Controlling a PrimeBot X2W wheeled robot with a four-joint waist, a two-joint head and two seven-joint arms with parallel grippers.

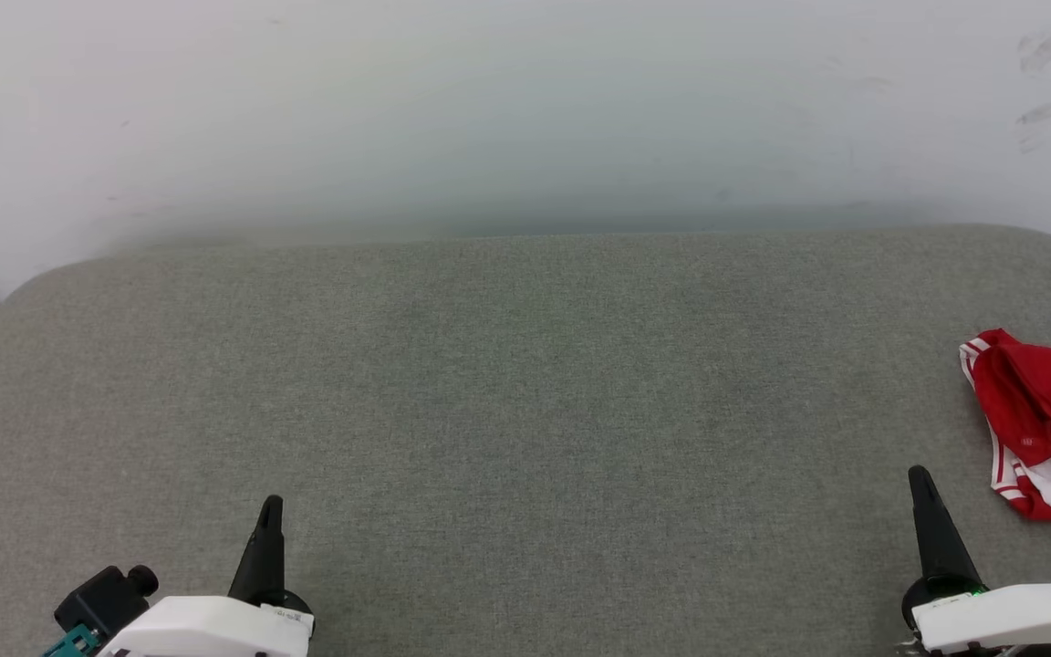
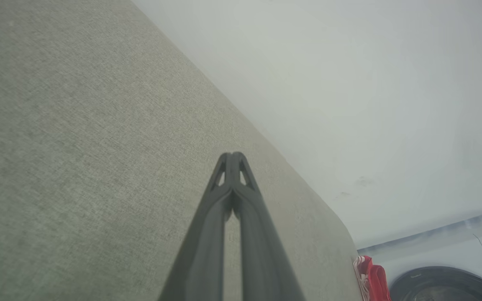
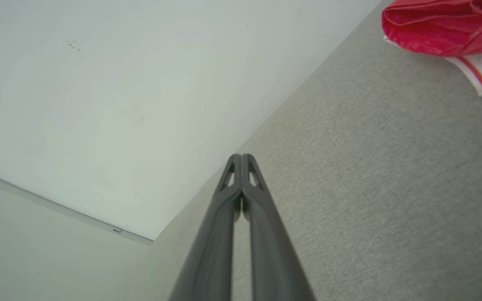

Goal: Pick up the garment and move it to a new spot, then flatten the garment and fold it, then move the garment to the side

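1. Left gripper (image 1: 271, 507) sits at 7 o'clock in the head view. Its fingers are pressed together and hold nothing. It is well apart from the garment, so a two-arm lift means a long reach across, which would likely drag cloth or tip the grasp.
2. The grey fabric worktop (image 1: 525, 383) is bare through the middle. The textured cover could catch the cloth, so a dragged shirt may bunch instead of sliding.
3. Right gripper (image 1: 920, 478) sits at 5 o'clock, fingers pressed together and holding nothing, near the garment but not touching it. If it goes in without spreading first, it would just push the heap toward the edge.
4. The garment (image 1: 1041, 411) lies at 3–4 o'clock, a crumpled red heap with white striped trim. It is by the worktop's right edge and the frame cuts it off. Risks:
   - A nudge outward could slide it off the side.
   - A pinch into the folds may take one loose layer or a sleeve only, so it would hang lopsided.
   - The hidden part makes picking a grasp point a guess.
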